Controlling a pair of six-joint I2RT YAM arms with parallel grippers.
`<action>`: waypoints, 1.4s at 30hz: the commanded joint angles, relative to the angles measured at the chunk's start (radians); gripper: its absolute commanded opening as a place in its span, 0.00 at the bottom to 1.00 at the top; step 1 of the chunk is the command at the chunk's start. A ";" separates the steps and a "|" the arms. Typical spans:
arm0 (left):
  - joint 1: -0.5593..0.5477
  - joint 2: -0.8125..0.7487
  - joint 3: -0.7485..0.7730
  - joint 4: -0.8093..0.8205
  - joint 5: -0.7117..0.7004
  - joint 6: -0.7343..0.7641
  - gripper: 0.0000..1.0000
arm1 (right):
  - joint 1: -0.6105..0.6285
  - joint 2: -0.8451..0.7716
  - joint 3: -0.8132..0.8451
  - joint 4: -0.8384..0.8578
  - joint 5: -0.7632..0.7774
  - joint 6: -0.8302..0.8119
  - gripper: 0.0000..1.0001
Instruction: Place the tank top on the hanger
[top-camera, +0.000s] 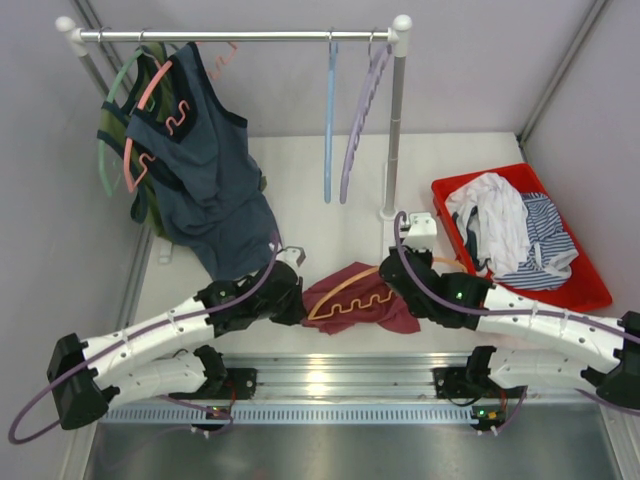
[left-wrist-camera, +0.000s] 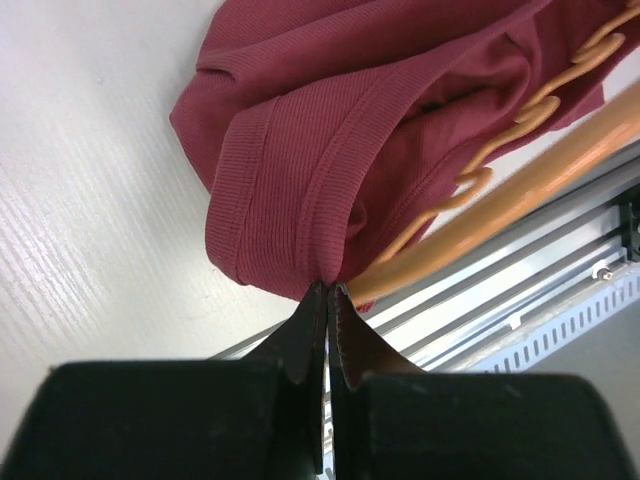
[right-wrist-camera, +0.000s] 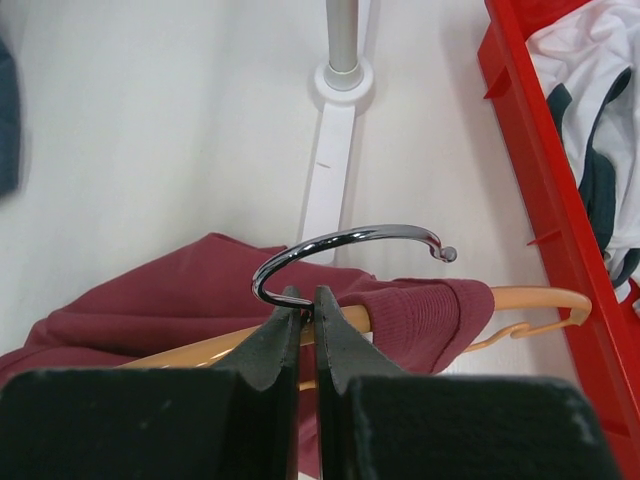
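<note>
The maroon tank top (top-camera: 352, 300) lies bunched on the white table between my arms, with the orange hanger (top-camera: 345, 288) lying through it. My left gripper (top-camera: 292, 303) is shut on the tank top's hem (left-wrist-camera: 290, 250), pinched at the fingertips (left-wrist-camera: 327, 290), with the hanger's wavy bar (left-wrist-camera: 520, 110) beside it. My right gripper (top-camera: 392, 275) is shut on the base of the hanger's metal hook (right-wrist-camera: 340, 245), where it meets the orange bar (right-wrist-camera: 520, 298). One strap (right-wrist-camera: 430, 310) of the tank top is draped over the hanger's right arm.
A red bin (top-camera: 590, 285) with white and striped garments stands at the right. A clothes rail (top-camera: 240, 36) at the back holds a dark blue-grey top (top-camera: 205, 180), a light blue hanger (top-camera: 329, 120) and other hangers. Its post foot (right-wrist-camera: 340, 80) is just beyond the hook.
</note>
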 joint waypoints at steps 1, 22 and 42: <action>-0.002 -0.020 0.073 -0.016 0.040 0.004 0.00 | 0.014 0.018 0.048 0.005 0.114 -0.016 0.00; -0.001 0.122 0.427 -0.079 0.011 0.125 0.00 | 0.105 0.136 0.249 0.023 0.166 -0.038 0.00; -0.002 0.158 0.674 -0.127 -0.011 0.183 0.00 | 0.240 0.166 0.392 -0.002 0.211 -0.073 0.00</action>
